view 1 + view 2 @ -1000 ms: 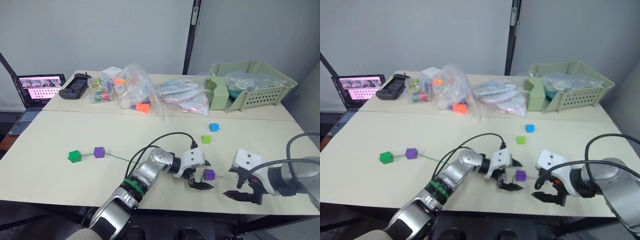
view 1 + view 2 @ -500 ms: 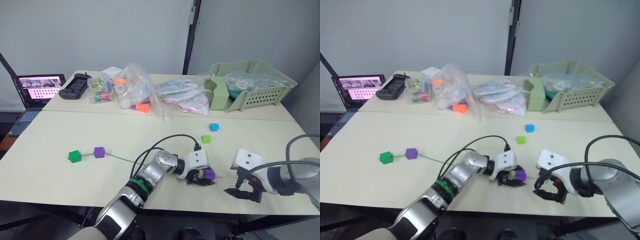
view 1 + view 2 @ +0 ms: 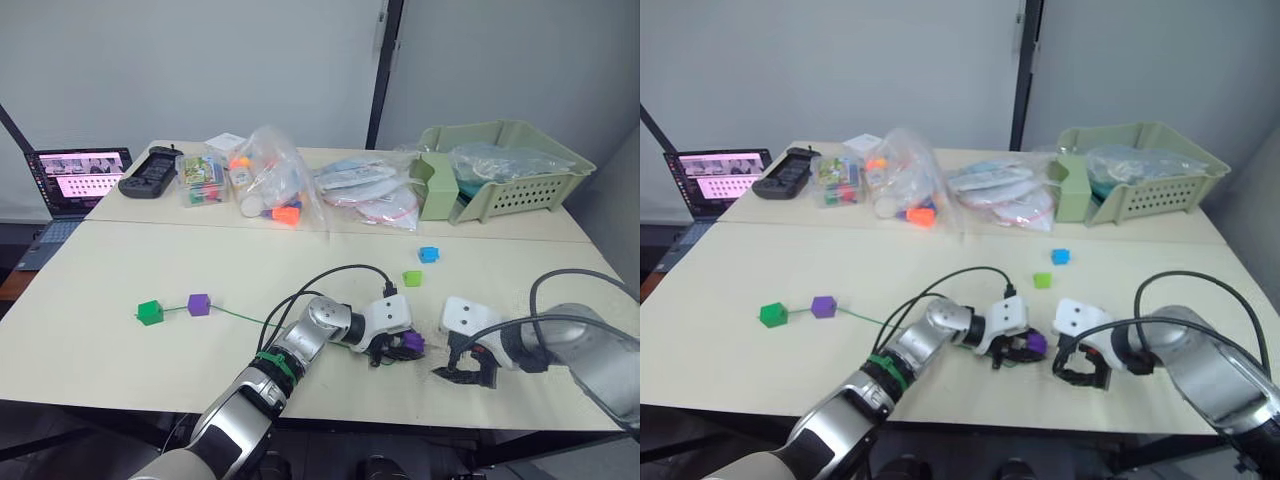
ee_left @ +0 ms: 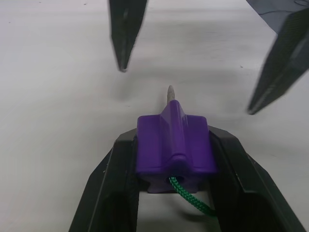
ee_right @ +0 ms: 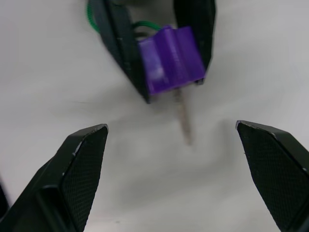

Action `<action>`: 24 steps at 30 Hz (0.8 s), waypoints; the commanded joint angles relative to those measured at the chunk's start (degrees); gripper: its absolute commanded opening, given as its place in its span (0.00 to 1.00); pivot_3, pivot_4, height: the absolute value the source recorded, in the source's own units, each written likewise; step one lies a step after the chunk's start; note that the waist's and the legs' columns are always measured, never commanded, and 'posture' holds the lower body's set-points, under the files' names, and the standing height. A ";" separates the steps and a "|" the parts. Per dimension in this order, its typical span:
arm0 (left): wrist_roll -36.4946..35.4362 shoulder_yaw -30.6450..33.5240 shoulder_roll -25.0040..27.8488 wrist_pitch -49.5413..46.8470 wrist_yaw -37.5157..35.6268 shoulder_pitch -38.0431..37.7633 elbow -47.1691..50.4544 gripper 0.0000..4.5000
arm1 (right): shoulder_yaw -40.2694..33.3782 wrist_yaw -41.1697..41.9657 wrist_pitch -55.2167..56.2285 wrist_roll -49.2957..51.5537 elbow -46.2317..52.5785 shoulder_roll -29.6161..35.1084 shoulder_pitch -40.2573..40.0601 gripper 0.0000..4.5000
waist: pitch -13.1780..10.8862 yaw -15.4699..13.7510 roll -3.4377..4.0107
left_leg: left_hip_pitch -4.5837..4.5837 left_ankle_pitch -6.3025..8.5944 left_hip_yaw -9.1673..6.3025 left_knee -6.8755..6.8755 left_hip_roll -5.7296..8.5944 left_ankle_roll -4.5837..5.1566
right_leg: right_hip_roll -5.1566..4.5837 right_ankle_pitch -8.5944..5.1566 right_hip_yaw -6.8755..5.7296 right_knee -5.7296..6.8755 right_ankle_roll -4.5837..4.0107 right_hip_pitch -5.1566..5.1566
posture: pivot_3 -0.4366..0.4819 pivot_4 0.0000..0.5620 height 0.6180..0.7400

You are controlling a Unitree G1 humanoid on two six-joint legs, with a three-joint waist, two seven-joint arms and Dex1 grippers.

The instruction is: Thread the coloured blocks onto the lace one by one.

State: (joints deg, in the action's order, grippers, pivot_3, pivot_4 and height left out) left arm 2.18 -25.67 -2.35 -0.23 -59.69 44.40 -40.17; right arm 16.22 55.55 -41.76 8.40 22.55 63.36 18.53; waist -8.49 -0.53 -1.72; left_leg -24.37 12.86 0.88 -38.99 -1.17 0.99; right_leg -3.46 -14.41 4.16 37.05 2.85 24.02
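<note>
**Lace tip through the purple block; right gripper spread in front of it**

The left gripper is closed on a purple block, one black finger against each side face. The lace enters the hole in the block's near face, and its pale stiff tip projects from the far face just above the table. The block is held at the front of the table, between the two arms.

The right gripper faces the block from the opposite side. Its fingers are wide apart and hold nothing; the lace tip points into the gap between them, with no contact.

From the held block the lace runs back across the table towards the robot's left, passing through a second purple block and ending at a dark green block. These two blocks lie close together, well apart from the grippers.

A lime green block and a blue block rest loose on the table beyond the grippers, near each other.
</note>
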 commanded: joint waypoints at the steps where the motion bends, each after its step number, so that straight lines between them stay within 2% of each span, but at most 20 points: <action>1: 0.55 -0.37 -0.09 0.81 -0.47 -0.11 1.75 0.31 | 2.38 1.18 3.75 -3.64 -3.20 -1.57 2.81 1.00 | 0.00 -0.05 0.00 | 0.00 0.00 0.00 0.01 0.00 0.00 | 0.00 0.00 -0.01 0.00 0.00 0.00 | 0.48 0.27 0.95; 5: 0.48 -0.26 0.19 0.77 -0.49 -0.08 1.81 0.31 | 4.00 2.89 4.61 -5.23 -4.96 -3.19 3.98 0.74 | 0.00 -0.01 0.00 | 0.01 0.00 -0.02 0.01 0.00 0.00 | 0.01 0.00 -0.01 0.01 0.00 -0.01 | 0.48 0.27 0.95; 7: 0.43 -0.14 0.26 0.70 -0.46 0.08 1.74 0.31 | 4.11 3.40 4.83 -5.72 -5.41 -3.63 3.96 0.58 | 0.00 0.02 0.00 | 0.02 0.00 -0.03 0.01 0.00 0.00 | 0.02 0.00 -0.02 0.02 -0.01 -0.03 | 0.48 0.27 0.95; 8: 0.40 -0.09 0.30 0.69 -0.45 0.13 1.73 0.31 | 4.08 3.64 4.86 -5.90 -5.53 -3.91 3.84 0.48 | 0.00 0.03 0.00 | 0.05 0.00 -0.03 0.01 -0.01 0.00 | 0.02 0.00 -0.02 0.02 -0.01 -0.05 | 0.48 0.27 0.95; 15: 0.11 0.15 0.56 0.20 -0.32 -0.14 2.75 0.31 | 1.99 4.64 3.24 -4.97 -4.05 -4.53 2.18 0.00 | 0.01 0.07 0.00 | 0.08 0.00 -0.03 0.00 0.00 0.00 | 0.02 0.00 -0.01 0.03 -0.01 -0.09 | 0.48 0.27 0.95; 19: -0.94 0.73 1.48 -1.19 -1.13 -1.16 5.05 0.31 | 0.47 4.98 2.74 -4.48 -3.41 -3.75 1.00 0.00 | 0.01 0.03 0.01 | 0.06 0.00 -0.03 0.00 0.00 0.00 | 0.01 0.00 -0.01 0.04 -0.01 -0.06 | 0.48 0.27 0.95; 24: -1.81 1.92 7.47 -5.41 -3.17 -4.82 13.61 0.31 | -1.48 6.39 3.62 -4.27 -4.50 -2.56 0.24 0.00 | 0.01 0.05 0.02 | 0.06 0.00 -0.04 0.02 0.00 0.00 | 0.01 0.00 -0.01 0.04 -0.01 -0.05 | 0.48 0.27 0.95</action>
State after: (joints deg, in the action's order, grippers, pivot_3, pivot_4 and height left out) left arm 1.64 -25.04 3.87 -4.14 -61.97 40.03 -30.61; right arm 16.79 61.39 -37.98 3.81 18.72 59.89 18.77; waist -8.48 -0.48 -1.70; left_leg -24.30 12.86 0.84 -38.97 -1.18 0.99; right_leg -3.45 -14.41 4.15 37.10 2.84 23.96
